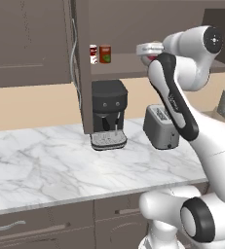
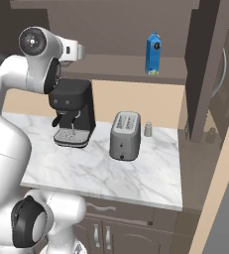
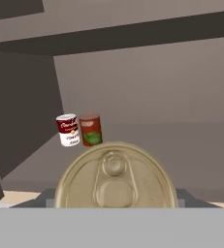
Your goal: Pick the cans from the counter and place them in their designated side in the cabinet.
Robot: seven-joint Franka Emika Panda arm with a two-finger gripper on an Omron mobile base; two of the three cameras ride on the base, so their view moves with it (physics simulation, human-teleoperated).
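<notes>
Hand view: gold can lid (image 3: 115,180) with a pull tab close before the camera, at the gripper. Cannot tell how wide the gripper stands, but it holds this can. Beyond, on the cabinet shelf (image 3: 181,145), a red-and-white can (image 3: 68,130) beside a red-brown can (image 3: 90,130) with a green patch.

Left base view: same pair, (image 1: 93,54) and (image 1: 104,53), on the shelf (image 1: 126,65) above the coffee machine (image 1: 108,113). Raised beside the shelf, right of the machine, the held can (image 1: 149,51), reddish beneath its lid. Toaster (image 1: 161,126) on the counter (image 1: 60,170) right of the machine.

Right base view: blue carton (image 2: 153,53) on the shelf, up right of the machine (image 2: 74,111).
</notes>
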